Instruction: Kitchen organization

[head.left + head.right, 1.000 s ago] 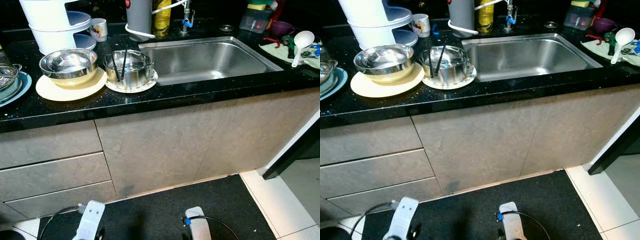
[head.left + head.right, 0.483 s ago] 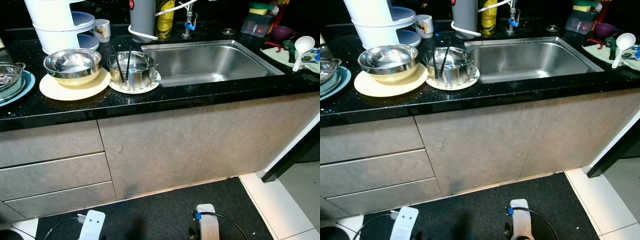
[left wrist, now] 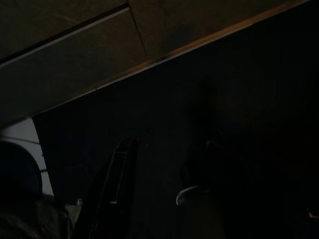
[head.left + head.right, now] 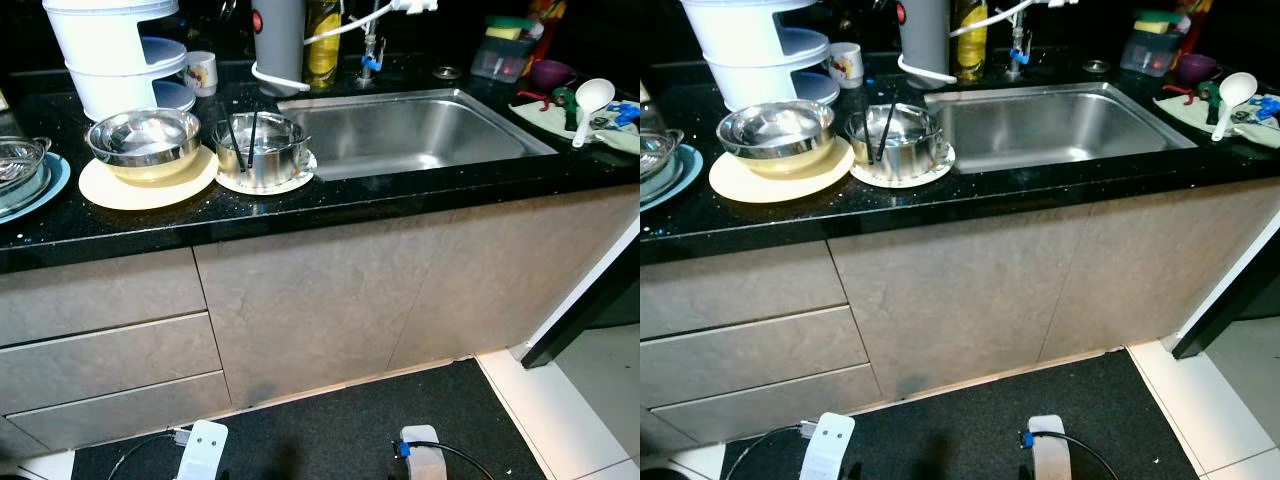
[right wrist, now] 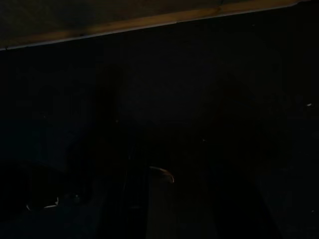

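Head-camera view of a black counter with a steel sink set into it; all positions below are given relative to the sink. Just beside its left rim stands a steel pot on a small white plate, with two black chopsticks leaning upright inside. Further left of the sink a steel bowl sits on a cream plate, and beyond that another steel pot rests on a blue plate at the frame edge. Behind the sink's left corner stand a grey cylinder, a yellow bottle, a mug and a white stacked steamer. Right of the sink a white ladle lies on a cloth. The left arm and right arm hang low in front of the cabinet below the sink, over a dark mat. The wrist views are too dark to tell whether either gripper's fingers are spread or pressed together. The step in hand appears to be squaring up to the counter before any reach. To do it well, the robot should probably stand close enough that the pot and bowl fall within easy reach, raise an arm clear of the counter edge, and lift the loose chopsticks out before moving the pot
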You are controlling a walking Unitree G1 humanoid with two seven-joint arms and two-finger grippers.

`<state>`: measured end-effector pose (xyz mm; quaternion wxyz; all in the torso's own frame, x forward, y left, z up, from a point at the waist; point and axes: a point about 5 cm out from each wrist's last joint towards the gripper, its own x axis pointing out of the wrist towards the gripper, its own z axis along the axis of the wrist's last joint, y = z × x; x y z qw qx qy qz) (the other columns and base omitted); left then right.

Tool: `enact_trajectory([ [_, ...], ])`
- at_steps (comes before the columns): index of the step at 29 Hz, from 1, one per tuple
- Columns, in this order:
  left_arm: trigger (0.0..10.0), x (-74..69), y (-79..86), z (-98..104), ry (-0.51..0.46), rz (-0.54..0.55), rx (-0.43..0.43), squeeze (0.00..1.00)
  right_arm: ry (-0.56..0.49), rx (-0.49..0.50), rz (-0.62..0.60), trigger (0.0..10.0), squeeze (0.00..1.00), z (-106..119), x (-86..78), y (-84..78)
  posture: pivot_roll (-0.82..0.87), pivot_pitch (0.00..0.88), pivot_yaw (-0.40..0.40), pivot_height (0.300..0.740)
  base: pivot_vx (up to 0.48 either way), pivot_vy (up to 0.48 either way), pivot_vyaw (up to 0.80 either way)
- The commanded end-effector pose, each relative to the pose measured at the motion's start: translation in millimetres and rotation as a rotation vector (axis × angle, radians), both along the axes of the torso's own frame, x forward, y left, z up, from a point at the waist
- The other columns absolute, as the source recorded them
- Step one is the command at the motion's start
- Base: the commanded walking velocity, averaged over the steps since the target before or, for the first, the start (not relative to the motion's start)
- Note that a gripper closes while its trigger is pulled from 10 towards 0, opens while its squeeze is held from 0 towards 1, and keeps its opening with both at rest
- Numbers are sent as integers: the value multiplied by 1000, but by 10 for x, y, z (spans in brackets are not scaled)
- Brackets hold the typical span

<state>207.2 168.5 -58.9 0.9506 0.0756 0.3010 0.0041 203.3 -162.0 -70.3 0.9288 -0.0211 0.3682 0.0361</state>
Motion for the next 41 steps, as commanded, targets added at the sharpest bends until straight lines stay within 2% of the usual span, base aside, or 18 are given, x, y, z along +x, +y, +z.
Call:
enact_trajectory([
  [1, 10000, -127, 2, -80, 41, 15, 0, 0, 37, -13, 23, 10000, 0, -56, -94, 6, -58, 56, -34, 740, 0, 0, 0],
  [8, 10000, -202, -12, -124, 61, 8, 7, 0, 74, -41, 75, 10000, 0, -110, -198, -4, -49, 7, -42, 740, 0, 0, 0],
  [17, 10000, -278, -34, -162, 77, -7, 8, 0, 101, -59, 113, 10000, 0, -151, -290, -34, -42, 0, -51, 740, 0, 0, 0],
  [22, 10000, -296, 22, -169, 82, 0, 23, 0, 120, -52, 127, 10000, 0, -179, -340, 20, -25, 0, -61, 740, 0, 0, 0],
  [31, 10000, -362, 73, -198, 105, 6, 20, 0, 124, -36, 122, 10000, 0, -195, -372, 88, -19, 0, -57, 740, 0, 0, 0],
  [41, 10000, -388, 85, -209, 111, 15, 15, 0, 126, -36, 117, 10000, 0, -191, -357, 82, -17, 0, -51, 740, 0, 0, 0],
])
